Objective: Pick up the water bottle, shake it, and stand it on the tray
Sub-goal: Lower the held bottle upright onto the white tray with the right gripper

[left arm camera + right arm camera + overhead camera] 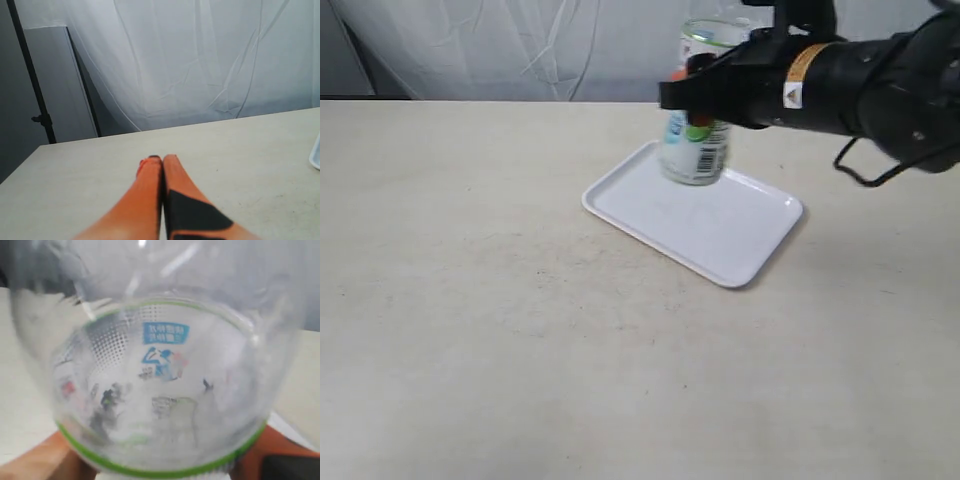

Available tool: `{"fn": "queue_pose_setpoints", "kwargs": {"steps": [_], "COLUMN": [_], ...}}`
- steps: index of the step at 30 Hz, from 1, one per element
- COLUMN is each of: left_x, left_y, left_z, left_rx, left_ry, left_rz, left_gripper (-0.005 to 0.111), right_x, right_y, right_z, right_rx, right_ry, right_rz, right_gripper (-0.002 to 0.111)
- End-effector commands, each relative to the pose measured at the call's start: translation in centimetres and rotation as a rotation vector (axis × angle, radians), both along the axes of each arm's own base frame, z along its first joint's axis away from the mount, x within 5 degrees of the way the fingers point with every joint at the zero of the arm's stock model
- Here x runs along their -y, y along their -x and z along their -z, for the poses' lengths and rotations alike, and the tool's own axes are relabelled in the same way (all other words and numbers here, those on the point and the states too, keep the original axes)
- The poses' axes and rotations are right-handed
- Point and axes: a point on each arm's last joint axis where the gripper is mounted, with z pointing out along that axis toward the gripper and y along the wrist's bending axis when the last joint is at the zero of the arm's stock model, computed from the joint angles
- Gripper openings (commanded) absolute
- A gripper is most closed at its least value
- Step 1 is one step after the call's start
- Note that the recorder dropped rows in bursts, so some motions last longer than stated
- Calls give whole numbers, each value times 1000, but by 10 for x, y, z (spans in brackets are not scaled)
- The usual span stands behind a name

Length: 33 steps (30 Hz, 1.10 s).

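The water bottle is clear with a white, green and blue label and hangs blurred over the far edge of the white tray; whether it touches the tray I cannot tell. My right gripper reaches in from the right and is shut on the bottle's middle. In the right wrist view the bottle fills the frame, with orange fingers on either side of it. My left gripper is shut, its orange fingers pressed together above bare table. The bottle's cap is hidden.
A beige table spreads wide to the left and front of the tray. White curtain hangs behind the table. One corner of the tray shows at the edge of the left wrist view.
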Motion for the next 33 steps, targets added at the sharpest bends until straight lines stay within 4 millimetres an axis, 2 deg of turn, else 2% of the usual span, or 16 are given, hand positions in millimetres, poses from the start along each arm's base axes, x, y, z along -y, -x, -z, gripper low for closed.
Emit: {"fn": "queue_pose_setpoints", "kwargs": {"steps": [1, 3, 5, 7, 8, 10, 12, 15, 17, 18, 21, 24, 26, 27, 29, 33], "left_x": [1, 1, 1, 1, 1, 1, 1, 1, 1, 1, 1, 1, 1, 1, 1, 1], "left_y": [0, 0, 0, 0, 0, 0, 0, 0, 0, 0, 0, 0, 0, 0, 0, 0], "left_z": [0, 0, 0, 0, 0, 0, 0, 0, 0, 0, 0, 0, 0, 0, 0, 0], "left_rx": [8, 8, 8, 8, 8, 8, 8, 8, 8, 8, 8, 8, 8, 8, 8, 8], "left_ry": [1, 1, 1, 1, 1, 1, 1, 1, 1, 1, 1, 1, 1, 1, 1, 1], "left_rz": [10, 10, 10, 10, 10, 10, 10, 10, 10, 10, 10, 10, 10, 10, 10, 10], "left_gripper": [0, 0, 0, 0, 0, 0, 0, 0, 0, 0, 0, 0, 0, 0, 0, 0], "right_x": [-138, -185, -185, -113, -34, 56, 26, -142, -183, -175, -64, 53, 101, 102, 62, -93], "right_y": [57, 78, 71, 32, 16, 22, 34, 72, 77, 68, 17, 15, 29, 37, 44, 63], "right_z": [-19, -29, -34, -15, -8, 3, -11, -13, -25, -25, -16, -2, 2, -2, -4, 5], "right_rx": [129, 154, 125, 34, 8, 37, 130, 94, 73, 79, 7, -1, 44, 96, 98, 15], "right_ry": [-228, -110, 15, 81, 70, -33, -271, -173, -104, -48, 24, -4, -121, -213, -271, -177], "right_rz": [-407, -485, -418, -238, -93, 66, -73, -434, -432, -403, -132, 109, 219, 200, 50, -308], "right_gripper": [-1, -1, -1, -1, -1, -1, -1, -1, -1, -1, -1, -1, -1, -1, -1, -1]}}
